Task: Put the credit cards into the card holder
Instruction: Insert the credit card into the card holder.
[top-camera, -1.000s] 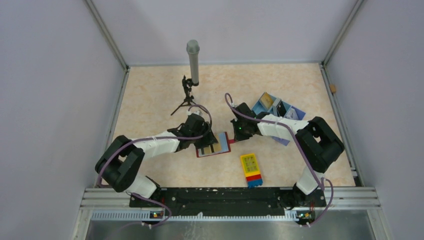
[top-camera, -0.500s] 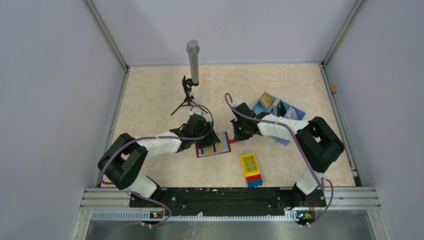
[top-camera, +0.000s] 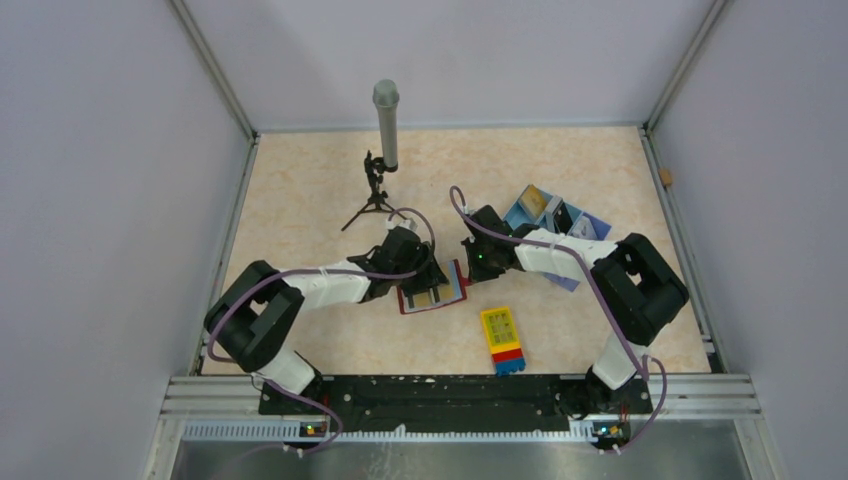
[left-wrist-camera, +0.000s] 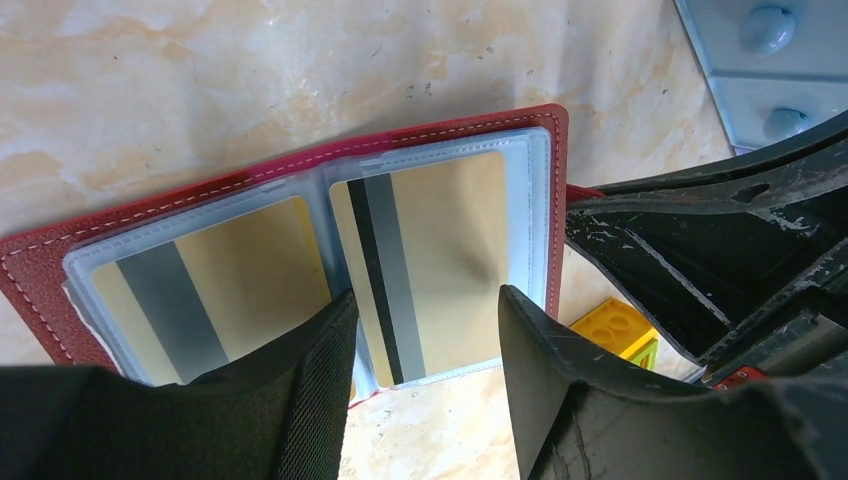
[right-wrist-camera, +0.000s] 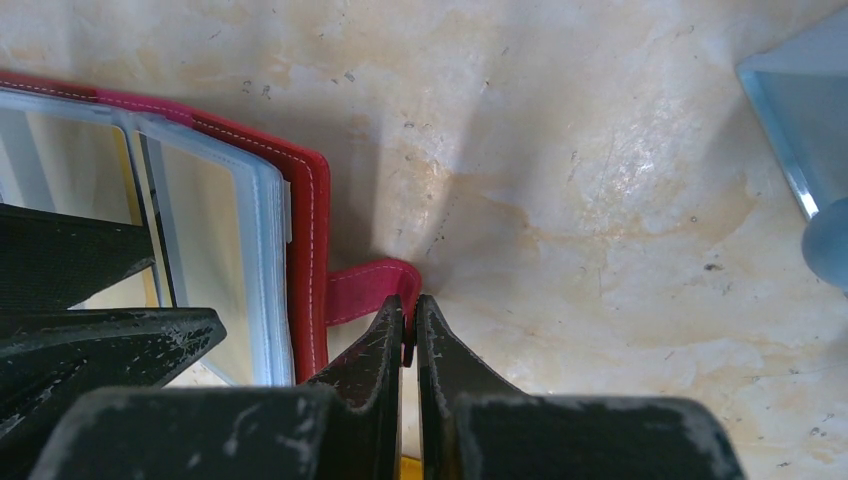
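Since a second ago, the left arm reaches further toward 3 o'clock, and the card holder (left-wrist-camera: 450, 122) is turned slightly anticlockwise.

- Card holder: open flat at mid-worktop (top-camera: 300, 200). In the top view its long axis runs about 9 to 3, with the right end tipped toward 2.
- Left end effector (left-wrist-camera: 420, 310): part shut, a gold card between its jaws. It hangs over the holder's 9 o'clock half and is the nearer one to the pockets.
- Right end effector (right-wrist-camera: 410, 310): clenched, apparently pinching the closure tab (right-wrist-camera: 365, 290) at the holder's 3 o'clock edge.
- Credit cards (left-wrist-camera: 450, 250): two gold ones lie side by side in the pockets, stripes running across the holder's long axis.
- Materials: stitched red leather-like cover, clear glossy sleeves, and thin, stiff, shiny cards. The worktop is smooth, marbled beige.
- Judgement: the pinned tab steadies the holder, and any further sliding falls to the left arm.
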